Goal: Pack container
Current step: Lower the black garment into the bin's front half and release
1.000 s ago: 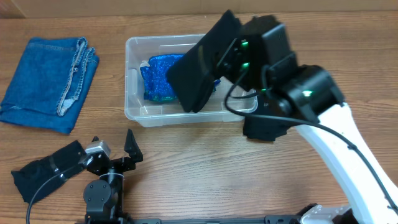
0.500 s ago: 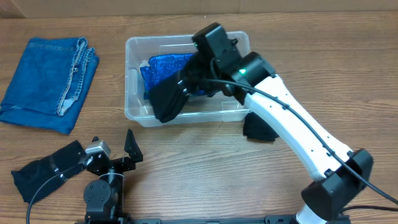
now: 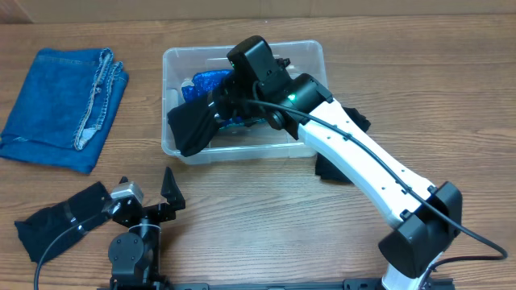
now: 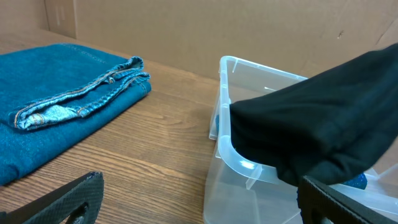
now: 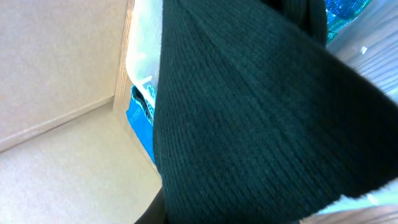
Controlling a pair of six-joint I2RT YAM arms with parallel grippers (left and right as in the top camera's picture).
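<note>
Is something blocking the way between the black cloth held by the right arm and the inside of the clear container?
Nothing visible covers the opening. The black cloth hangs across the near-left rim of the container, partly outside it. A blue glittery bundle lies inside.

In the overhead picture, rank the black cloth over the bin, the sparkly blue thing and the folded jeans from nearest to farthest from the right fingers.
1. Black cloth, held in the right fingers, hanging over the bin's left end.
2. Sparkly blue thing, inside the bin, beside the fingers.
3. Folded jeans, far off at the table's left side.
</note>
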